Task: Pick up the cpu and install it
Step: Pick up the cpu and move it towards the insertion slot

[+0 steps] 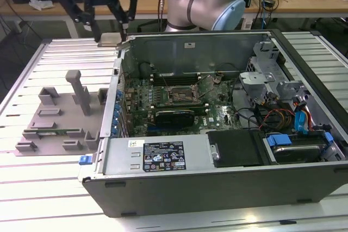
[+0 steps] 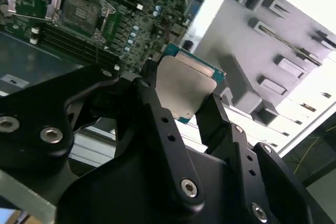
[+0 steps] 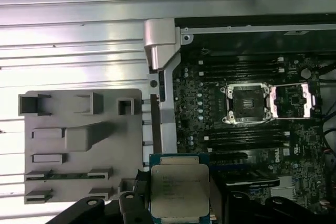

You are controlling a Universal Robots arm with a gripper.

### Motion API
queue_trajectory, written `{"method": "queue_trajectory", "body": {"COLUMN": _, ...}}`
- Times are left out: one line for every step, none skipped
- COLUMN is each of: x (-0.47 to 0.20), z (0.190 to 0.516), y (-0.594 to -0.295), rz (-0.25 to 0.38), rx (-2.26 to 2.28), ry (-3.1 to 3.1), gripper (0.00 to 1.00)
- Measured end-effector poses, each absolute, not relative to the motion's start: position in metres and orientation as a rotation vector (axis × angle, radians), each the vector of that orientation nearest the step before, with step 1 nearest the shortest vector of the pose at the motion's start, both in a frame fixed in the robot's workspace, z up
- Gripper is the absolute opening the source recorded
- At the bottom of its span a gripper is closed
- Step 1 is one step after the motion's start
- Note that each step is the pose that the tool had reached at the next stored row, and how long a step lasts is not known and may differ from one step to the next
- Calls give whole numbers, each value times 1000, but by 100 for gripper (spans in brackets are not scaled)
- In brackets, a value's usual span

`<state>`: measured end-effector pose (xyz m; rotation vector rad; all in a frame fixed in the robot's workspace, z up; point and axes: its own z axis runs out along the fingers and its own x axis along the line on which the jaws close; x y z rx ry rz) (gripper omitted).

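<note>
Held the cpu by two opposite edges, with the black metal gripper closed in narrow around it. Showed up in both wrist views as a flat square chip, with a dull silver-grey metal top and a thin blue-green rim. Pressed one dark finger against each side of the chip, with round shiny bolts on the chunky black links behind. Hung in the air, touching nothing but those fingers. Floated high over the ribbed silver table, near the far corner of the open computer case on the exterior view's left. Was well apart from the socket down on the bumpy green board inside the case. Saw that dark square socket lying open, with a shiny metal frame around it and its lid flipped up to one side. Saw long black slots in rows on both sides of it. Found a dull grey plastic tray flat on the table just beside the case, with blocky little pockets and one tall post. Spotted a long thin green memory stick lying in one of its pockets. Noticed the smooth round arm, silver and pale blue, behind the case's flat grey steel back wall.
</note>
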<state>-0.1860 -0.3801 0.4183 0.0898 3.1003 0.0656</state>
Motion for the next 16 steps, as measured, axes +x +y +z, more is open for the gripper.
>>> {"method": "queue_trajectory", "body": {"x": -180, "z": 418, "y": -380, "rz": 66, "rx": 89, "ry": 3100, "gripper": 54}}
{"method": "queue_trajectory", "body": {"x": -176, "z": 418, "y": -380, "rz": 66, "rx": 90, "ry": 3100, "gripper": 54}}
{"method": "queue_trajectory", "body": {"x": -171, "z": 418, "y": -380, "rz": 65, "rx": 90, "ry": 3100, "gripper": 54}}
{"method": "queue_trajectory", "body": {"x": -163, "z": 418, "y": -380, "rz": 65, "rx": 90, "ry": 3100, "gripper": 54}}
{"method": "queue_trajectory", "body": {"x": -158, "z": 418, "y": -380, "rz": 66, "rx": 90, "ry": 3100, "gripper": 54}}
{"method": "queue_trajectory", "body": {"x": -155, "z": 418, "y": -380, "rz": 66, "rx": 90, "ry": 3100, "gripper": 54}}
{"method": "queue_trajectory", "body": {"x": -146, "z": 418, "y": -380, "rz": 66, "rx": 90, "ry": 3100, "gripper": 54}}
{"method": "queue_trajectory", "body": {"x": -141, "z": 418, "y": -380, "rz": 66, "rx": 90, "ry": 3100, "gripper": 54}}
{"method": "queue_trajectory", "body": {"x": -137, "z": 418, "y": -380, "rz": 66, "rx": 90, "ry": 3100, "gripper": 54}}
{"method": "queue_trajectory", "body": {"x": -130, "z": 418, "y": -380, "rz": 66, "rx": 90, "ry": 3101, "gripper": 54}}
{"method": "queue_trajectory", "body": {"x": -122, "z": 418, "y": -380, "rz": 65, "rx": 90, "ry": 3101, "gripper": 54}}
{"method": "queue_trajectory", "body": {"x": -106, "z": 418, "y": -380, "rz": 66, "rx": 90, "ry": 3101, "gripper": 54}}
{"method": "queue_trajectory", "body": {"x": -98, "z": 418, "y": -380, "rz": 66, "rx": 90, "ry": 3101, "gripper": 54}}
{"method": "queue_trajectory", "body": {"x": -93, "z": 418, "y": -380, "rz": 66, "rx": 90, "ry": 3101, "gripper": 54}}
{"method": "queue_trajectory", "body": {"x": -85, "z": 418, "y": -380, "rz": 66, "rx": 90, "ry": 3101, "gripper": 54}}
{"method": "queue_trajectory", "body": {"x": -81, "z": 418, "y": -380, "rz": 66, "rx": 90, "ry": 3101, "gripper": 54}}
